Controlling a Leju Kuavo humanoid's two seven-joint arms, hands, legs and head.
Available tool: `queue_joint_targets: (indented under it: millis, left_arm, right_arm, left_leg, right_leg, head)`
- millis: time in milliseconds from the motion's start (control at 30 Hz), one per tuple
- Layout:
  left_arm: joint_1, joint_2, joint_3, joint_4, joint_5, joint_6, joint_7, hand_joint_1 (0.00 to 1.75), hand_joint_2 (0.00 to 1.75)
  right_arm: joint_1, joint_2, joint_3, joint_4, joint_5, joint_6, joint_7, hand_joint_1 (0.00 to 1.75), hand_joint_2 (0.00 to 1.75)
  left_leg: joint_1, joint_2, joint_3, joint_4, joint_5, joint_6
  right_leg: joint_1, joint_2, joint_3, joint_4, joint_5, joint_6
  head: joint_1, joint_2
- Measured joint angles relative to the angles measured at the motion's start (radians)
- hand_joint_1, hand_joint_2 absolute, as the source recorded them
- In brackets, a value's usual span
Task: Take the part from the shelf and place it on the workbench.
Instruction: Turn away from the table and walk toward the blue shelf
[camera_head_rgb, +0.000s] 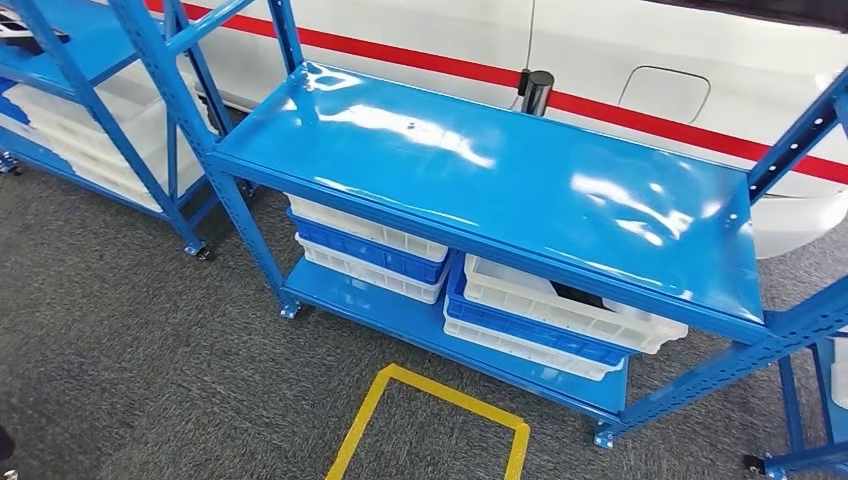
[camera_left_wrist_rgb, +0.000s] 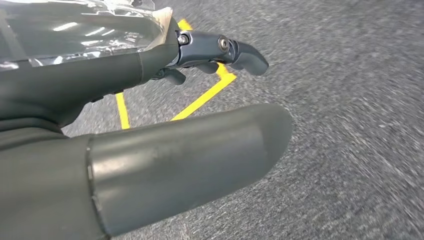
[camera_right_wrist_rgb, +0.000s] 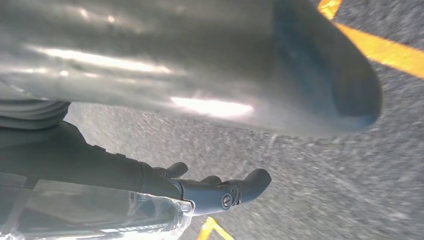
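— Part (camera_head_rgb: 576, 293): dark, probably this, lying in upper right white bin (camera_head_rgb: 520, 300), low in blue shelf (camera_head_rgb: 480, 165).
— And hands?
— Left hand (camera_left_wrist_rgb: 165, 60) above grey floor (camera_left_wrist_rgb: 350, 130), fingers loosely apart, holding nothing. Right hand (camera_right_wrist_rgb: 165, 185) likewise.

Glossy blue metal shelf (camera_head_rgb: 500, 170), white plastic bins (camera_head_rgb: 560, 300), rough grey carpet (camera_head_rgb: 120, 340).

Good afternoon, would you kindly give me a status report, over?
Left hand, right hand low over carpet, fingers extended. Clear plastic, just protective wrap, on both; nothing held. Blue rack ahead, bins stacked on lower shelf.
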Motion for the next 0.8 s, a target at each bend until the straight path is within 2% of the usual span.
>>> queue_joint_targets:
  millis: [33, 67, 100, 133, 167, 200, 233, 300, 333, 367, 433, 467, 500, 533, 567, 633, 667, 700, 733, 800]
  left_arm:
    - [0.0, 0.0, 0.0, 0.0, -0.002, 0.0, 0.0, 0.0, 0.0]
    - [0.0, 0.0, 0.0, 0.0, -0.003, -0.001, -0.001, 0.0, 0.0]
    - [-0.001, -0.001, 0.0, 0.0, -0.006, -0.001, -0.001, 0.0, 0.0]
    - [-0.001, 0.0, 0.0, 0.0, -0.008, -0.001, -0.002, 0.0, 0.0]
    - [-0.001, 0.0, 0.0, 0.0, -0.011, -0.002, -0.002, 0.0, 0.0]
    - [-0.001, 0.001, 0.0, 0.0, -0.012, -0.002, -0.003, 0.0, 0.0]
    - [-0.003, 0.002, -0.001, 0.0, -0.013, -0.002, -0.003, 0.0, 0.0]
    - [-0.008, 0.001, -0.001, 0.0, -0.013, -0.002, -0.006, 0.0, 0.0]
    - [-0.01, 0.001, -0.001, 0.0, -0.013, -0.002, -0.007, 0.0, 0.0]
    - [-0.011, 0.001, -0.001, 0.0, -0.013, -0.002, -0.009, 0.0, 0.0]
    - [-0.009, 0.001, -0.001, 0.0, -0.013, -0.002, -0.011, 0.0, 0.0]
    - [-0.007, 0.001, -0.001, 0.0, -0.013, -0.002, -0.012, 0.0, 0.0]
    - [-0.006, 0.001, -0.001, 0.0, -0.013, -0.002, -0.013, 0.0, 0.0]
    - [-0.004, 0.001, -0.001, 0.0, -0.012, -0.002, -0.013, 0.0, 0.0]
    - [-0.003, 0.001, 0.0, 0.0, -0.012, -0.002, -0.015, 0.0, 0.0]
    - [-0.003, 0.002, 0.0, 0.0, -0.012, -0.002, -0.018, 0.0, 0.0]
    - [-0.004, 0.003, -0.001, 0.0, -0.013, -0.002, -0.019, 0.0, 0.0]
    - [-0.005, 0.003, -0.001, 0.0, -0.014, -0.002, -0.021, 0.0, 0.0]
    - [-0.007, 0.003, -0.001, 0.0, -0.014, -0.002, -0.021, 0.0, 0.0]
    - [-0.008, 0.002, -0.001, 0.0, -0.015, -0.002, -0.022, 0.0, 0.0]
  right_arm:
    - [0.002, 0.0, -0.001, 0.0, -0.001, 0.0, 0.0, 0.0, 0.0]
    - [0.003, -0.002, -0.002, 0.0, -0.002, -0.001, 0.001, 0.0, 0.0]
    - [0.004, -0.003, -0.003, 0.0, -0.003, -0.001, 0.001, 0.0, 0.0]
    - [0.003, -0.004, -0.004, 0.0, -0.003, -0.001, 0.001, 0.0, 0.0]
    - [0.002, -0.004, -0.004, 0.0, -0.004, -0.002, 0.0, 0.0, 0.0]
    - [0.0, -0.005, -0.005, 0.0, -0.005, -0.002, 0.0, 0.0, 0.0]
    - [0.0, -0.005, -0.005, 0.0, -0.006, -0.002, -0.001, 0.0, 0.0]
    - [0.0, -0.006, -0.009, 0.0, -0.01, -0.002, -0.004, 0.0, 0.0]
    - [0.0, -0.006, -0.011, 0.0, -0.012, -0.003, -0.006, 0.0, 0.0]
    - [0.0, -0.006, -0.013, 0.0, -0.014, -0.003, -0.008, 0.0, 0.0]
    - [-0.001, -0.006, -0.017, 0.0, -0.014, -0.004, -0.011, 0.0, 0.0]
    - [-0.001, -0.006, -0.019, 0.0, -0.012, -0.007, -0.012, 0.0, 0.0]
    - [0.001, -0.006, -0.02, 0.0, -0.008, -0.01, -0.012, 0.0, 0.0]
    - [0.002, -0.006, -0.02, 0.0, -0.003, -0.014, -0.013, 0.0, 0.0]
    - [0.003, -0.006, -0.02, 0.0, 0.004, -0.018, -0.011, 0.0, 0.0]
    - [0.004, -0.006, -0.02, 0.0, 0.021, -0.024, -0.004, 0.0, 0.0]
    - [0.003, -0.006, -0.02, 0.0, 0.028, -0.026, 0.0, 0.0, 0.0]
    - [0.003, -0.006, -0.019, 0.0, 0.033, -0.028, 0.002, 0.0, 0.0]
    - [0.003, -0.006, -0.019, 0.0, 0.035, -0.029, 0.003, 0.0, 0.0]
    - [0.005, -0.007, -0.019, 0.0, 0.037, -0.032, 0.004, 0.0, 0.0]
  left_leg:
    - [0.0, 0.014, 0.0, 0.0, 0.0, -0.001]
    - [0.001, 0.026, 0.0, 0.0, -0.001, -0.002]
    - [0.001, 0.038, 0.002, 0.001, -0.002, -0.004]
    - [-0.001, 0.048, 0.004, 0.003, -0.005, -0.009]
    - [-0.004, 0.058, 0.007, 0.004, -0.009, -0.016]
    - [-0.006, 0.067, 0.011, 0.006, -0.013, -0.022]
    - [-0.007, 0.076, 0.015, 0.006, -0.016, -0.029]
    - [-0.002, 0.088, 0.023, 0.007, -0.022, -0.041]
    - [0.002, 0.075, 0.021, 0.018, -0.033, -0.047]
    - [0.005, 0.05, 0.01, 0.048, -0.057, -0.053]
    - [0.009, -0.01, -0.042, 0.166, -0.13, -0.059]
    - [0.01, -0.025, -0.074, 0.235, -0.161, -0.06]
    - [0.01, -0.031, -0.099, 0.285, -0.176, -0.06]
    - [0.01, -0.033, -0.109, 0.301, -0.169, -0.059]
    - [0.01, -0.034, -0.101, 0.276, -0.141, -0.056]
    - [0.009, -0.043, -0.049, 0.145, -0.057, -0.047]
    - [0.008, -0.048, -0.025, 0.083, -0.028, -0.044]
    - [0.006, -0.053, -0.011, 0.042, -0.013, -0.04]
    - [0.003, -0.056, -0.007, 0.025, -0.01, -0.037]
    - [0.0, -0.053, -0.008, 0.017, -0.006, -0.026]
  right_leg:
    - [-0.002, -0.003, 0.004, 0.0, 0.004, 0.009]
    - [-0.004, -0.009, 0.03, -0.04, 0.022, 0.02]
    - [-0.007, -0.025, 0.073, -0.114, 0.047, 0.03]
    - [-0.009, -0.051, 0.114, -0.187, 0.071, 0.035]
    - [-0.008, -0.071, 0.145, -0.242, 0.09, 0.034]
    - [-0.007, -0.086, 0.161, -0.275, 0.1, 0.028]
    - [-0.004, -0.087, 0.162, -0.281, 0.103, 0.018]
    - [-0.005, -0.064, 0.16, -0.283, 0.106, 0.001]
    - [-0.008, -0.053, 0.162, -0.284, 0.108, -0.006]
    - [-0.011, -0.042, 0.164, -0.285, 0.112, -0.014]
    - [-0.012, -0.019, 0.164, -0.286, 0.116, -0.024]
    - [-0.01, -0.007, 0.162, -0.286, 0.116, -0.027]
    - [-0.008, 0.006, 0.162, -0.285, 0.116, -0.027]
    - [-0.007, 0.018, 0.163, -0.285, 0.116, -0.027]
    - [-0.006, 0.029, 0.166, -0.284, 0.116, -0.027]
    - [-0.005, 0.046, 0.17, -0.284, 0.116, -0.026]
    - [-0.002, 0.052, 0.17, -0.282, 0.114, -0.024]
    - [0.001, 0.056, 0.168, -0.282, 0.114, -0.021]
    - [0.003, 0.058, 0.164, -0.282, 0.114, -0.016]
    - [0.004, 0.058, 0.156, -0.284, 0.115, -0.003]
  head:
    - [0.0, 0.0]
    - [0.0, 0.0]
    - [0.0, 0.0]
    - [0.0, 0.0]
    - [0.0, 0.0]
    - [-0.002, 0.0]
    - [-0.003, 0.0]
    - [-0.004, 0.0]
    - [-0.004, 0.0]
    - [-0.005, 0.0]
    - [-0.006, 0.0]
    - [-0.007, 0.0]
    - [-0.007, 0.0]
    - [-0.007, 0.0]
    - [-0.007, 0.0]
    - [-0.007, 0.0]
    - [-0.007, 0.0]
    - [-0.007, 0.0]
    - [-0.006, 0.0]
    - [-0.006, 0.0]
